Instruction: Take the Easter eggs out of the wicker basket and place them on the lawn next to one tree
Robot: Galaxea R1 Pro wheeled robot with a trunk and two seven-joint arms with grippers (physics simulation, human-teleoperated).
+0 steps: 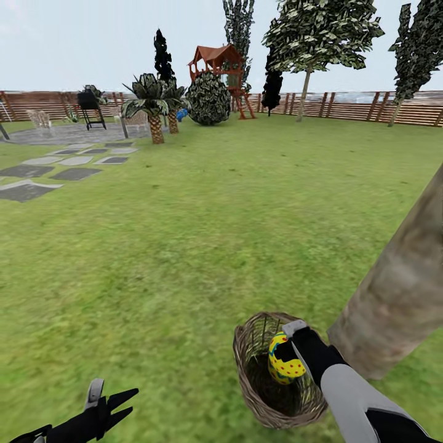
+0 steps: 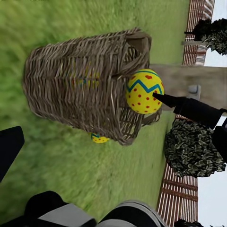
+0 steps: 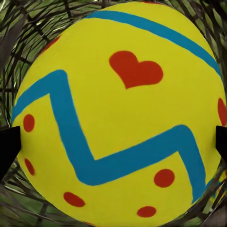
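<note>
The wicker basket (image 1: 252,363) stands on the lawn (image 1: 184,246) close to the thick tree (image 1: 400,289). My right gripper (image 1: 288,344) is shut on an Easter egg (image 1: 286,368), yellow with a blue zigzag and red dots, at the basket's rim. The right wrist view has this egg (image 3: 120,113) between both fingertips (image 3: 7,146). In the left wrist view the held egg (image 2: 144,91) is at the basket's (image 2: 80,85) mouth. A second egg (image 2: 99,138) peeks out at the basket's foot, and a faint yellow patch (image 2: 87,79) shows through the weave. My left gripper (image 1: 114,400) hangs open over grass.
Grey paving slabs (image 1: 37,175) lie at the far left. Short palms (image 1: 154,107), a round bush (image 1: 209,98), a play tower (image 1: 221,67) and thin trees (image 1: 307,55) stand before the wooden fence (image 1: 351,106). Open grass spreads ahead and to the left.
</note>
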